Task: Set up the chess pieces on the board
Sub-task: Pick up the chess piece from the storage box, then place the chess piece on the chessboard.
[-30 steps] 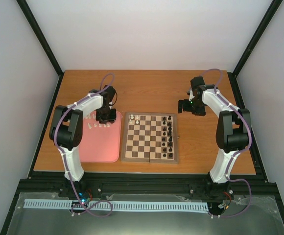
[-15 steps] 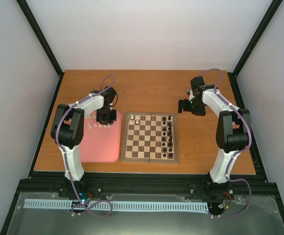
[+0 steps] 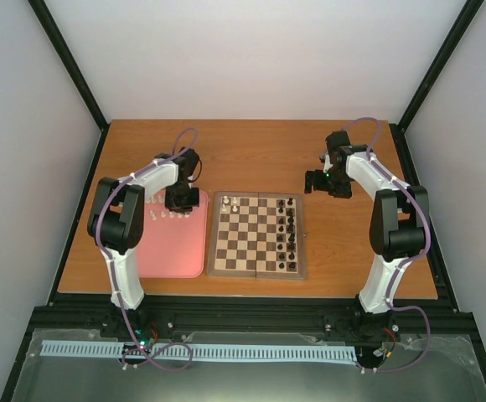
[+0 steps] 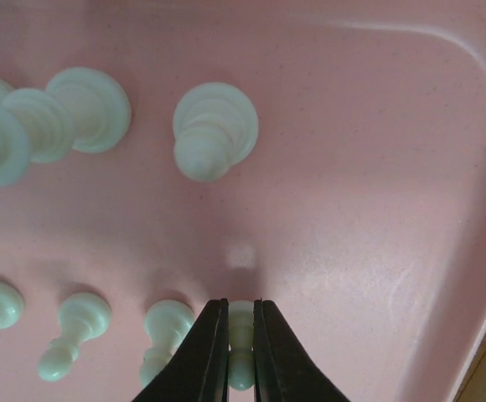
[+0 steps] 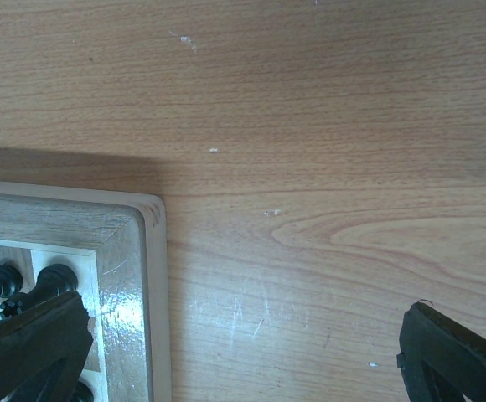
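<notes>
The board (image 3: 251,270) lies mid-table, with four white chess pieces (image 3: 230,202) on its far left squares. More white chess pieces (image 3: 164,214) stand on the pink tray (image 3: 172,251). My left gripper (image 3: 180,199) is low over the tray's far right corner. In the left wrist view it (image 4: 240,314) is shut on a small white pawn (image 4: 240,347), which stands upright between the fingers. Other white pieces (image 4: 215,134) stand around it on the tray (image 4: 352,209). My right gripper (image 3: 318,182) hangs open beyond the board's far right corner (image 5: 134,251), with nothing between its fingertips (image 5: 452,360).
Black pieces (image 3: 291,226) line the board's right side, and two of them (image 5: 46,285) show by the right gripper's left finger. A white pawn (image 4: 166,331) stands close to my left gripper's left finger. Bare wooden table (image 3: 251,151) lies beyond the board.
The left arm's elbow has shifted slightly to the right while its gripper stayed over the tray's far corner. The right arm has not moved.
</notes>
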Robot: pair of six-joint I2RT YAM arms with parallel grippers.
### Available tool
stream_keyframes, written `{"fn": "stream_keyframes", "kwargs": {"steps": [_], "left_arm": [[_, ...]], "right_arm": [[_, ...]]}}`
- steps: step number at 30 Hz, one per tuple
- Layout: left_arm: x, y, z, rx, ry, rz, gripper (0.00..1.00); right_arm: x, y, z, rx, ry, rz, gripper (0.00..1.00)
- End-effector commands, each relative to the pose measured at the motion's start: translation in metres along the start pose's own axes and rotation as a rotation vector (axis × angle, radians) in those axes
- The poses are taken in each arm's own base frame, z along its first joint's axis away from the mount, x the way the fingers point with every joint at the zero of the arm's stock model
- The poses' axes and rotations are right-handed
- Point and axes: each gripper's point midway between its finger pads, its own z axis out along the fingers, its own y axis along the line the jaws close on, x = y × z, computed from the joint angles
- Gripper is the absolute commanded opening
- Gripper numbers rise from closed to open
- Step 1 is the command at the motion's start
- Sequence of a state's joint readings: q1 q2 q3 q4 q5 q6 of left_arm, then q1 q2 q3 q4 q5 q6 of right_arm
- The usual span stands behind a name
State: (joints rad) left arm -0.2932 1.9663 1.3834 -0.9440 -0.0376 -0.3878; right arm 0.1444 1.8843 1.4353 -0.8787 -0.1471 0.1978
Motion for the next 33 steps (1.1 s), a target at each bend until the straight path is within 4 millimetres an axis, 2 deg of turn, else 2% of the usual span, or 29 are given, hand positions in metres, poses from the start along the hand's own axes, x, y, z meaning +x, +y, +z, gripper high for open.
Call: {"fn": "stream_keyframes", "kwargs": {"steps": [1,4,11,15,22,29,33], "left_arm": [[-0.003,-0.008,-0.010,-0.010,-0.002,0.040,0.02],[0.003,-0.025,-0.026,-0.005,-0.013,0.093,0.02],[0.034,-0.088,-0.074,0.107,-0.012,0.198,0.02],[0.045,-0.104,-0.087,0.127,-0.011,0.237,0.02],[0.049,-0.117,-0.085,0.127,-0.021,0.279,0.02],[0.041,-0.135,-0.077,0.120,-0.017,0.309,0.03],[0.044,-0.145,-0.071,0.115,-0.003,0.338,0.04]], "right_arm": [[-0.005,-0.003,-0.006,0.005,-0.020,-0.004,1.00],[-0.005,-0.003,-0.006,0.006,-0.020,-0.005,1.00],[-0.005,-0.004,-0.008,0.014,-0.026,-0.006,1.00],[-0.003,-0.005,-0.009,0.014,-0.027,-0.004,1.00],[0.003,-0.006,-0.010,0.016,-0.026,-0.001,1.00],[-0.001,-0.006,-0.015,0.020,-0.045,-0.005,1.00],[-0.003,-0.005,-0.017,0.019,-0.053,-0.006,1.00]]}}
